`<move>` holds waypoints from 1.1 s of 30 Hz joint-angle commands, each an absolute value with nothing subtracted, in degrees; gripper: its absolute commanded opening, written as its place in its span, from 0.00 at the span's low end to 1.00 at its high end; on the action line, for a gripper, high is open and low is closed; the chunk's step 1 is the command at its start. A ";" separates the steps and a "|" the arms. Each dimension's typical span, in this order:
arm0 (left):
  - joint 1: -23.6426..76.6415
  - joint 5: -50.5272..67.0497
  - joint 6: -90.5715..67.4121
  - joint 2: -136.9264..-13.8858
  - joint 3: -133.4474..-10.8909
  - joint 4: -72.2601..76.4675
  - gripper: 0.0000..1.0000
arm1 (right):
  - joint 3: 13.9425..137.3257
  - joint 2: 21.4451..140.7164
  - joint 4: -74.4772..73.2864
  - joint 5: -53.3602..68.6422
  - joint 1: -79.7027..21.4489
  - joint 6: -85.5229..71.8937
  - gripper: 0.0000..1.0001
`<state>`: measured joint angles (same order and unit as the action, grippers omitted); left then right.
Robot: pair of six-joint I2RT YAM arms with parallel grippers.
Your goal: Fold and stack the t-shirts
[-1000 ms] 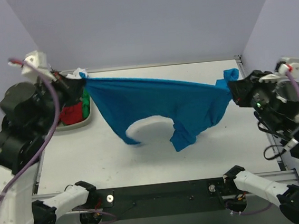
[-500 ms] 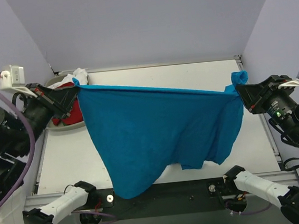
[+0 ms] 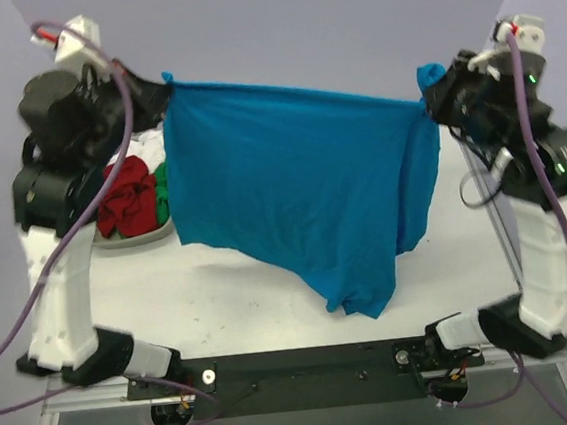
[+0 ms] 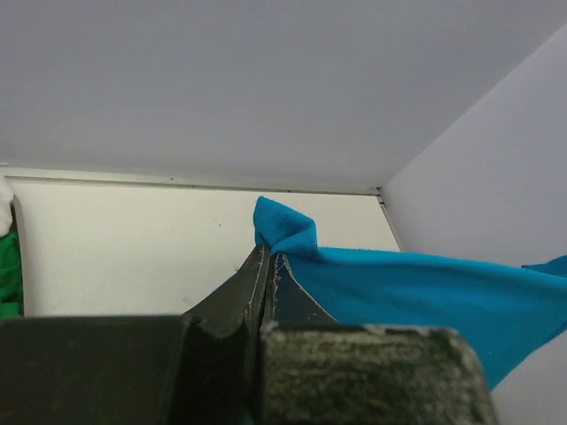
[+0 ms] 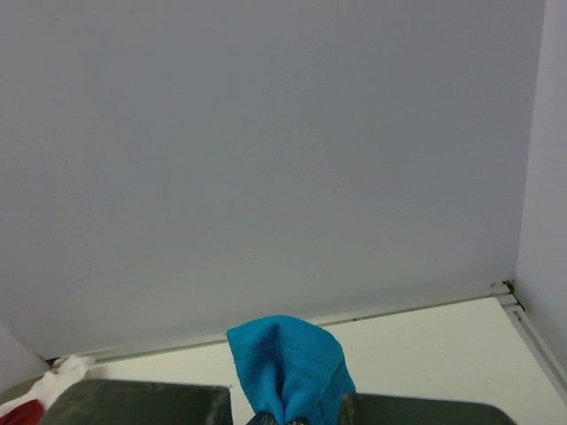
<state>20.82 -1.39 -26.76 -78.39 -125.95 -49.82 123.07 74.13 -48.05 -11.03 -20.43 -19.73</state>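
Far left: grey tray [image 3: 130,239] set on table [image 3: 211,290]; red t-shirt [image 3: 130,202], green t-shirt [image 3: 162,184] and white t-shirt [image 3: 145,148] heaped in it

Left gripper [image 3: 163,87] raised high, clamped on upper left corner of blue t-shirt [image 3: 301,186]; tuft of cloth pinched between closed jaws

Blue t-shirt held spread in air between both arms; top edge pulled taut, lower edge hung over table middle, lowest right of centre

Right gripper [image 3: 432,106] raised, closed on upper right corner; bunched cloth seen past fingers
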 commanded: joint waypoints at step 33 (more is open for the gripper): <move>12.29 16.29 -41.57 -43.52 -34.22 -8.75 0.00 | 25.34 25.61 -6.84 6.26 -25.91 -37.26 0.00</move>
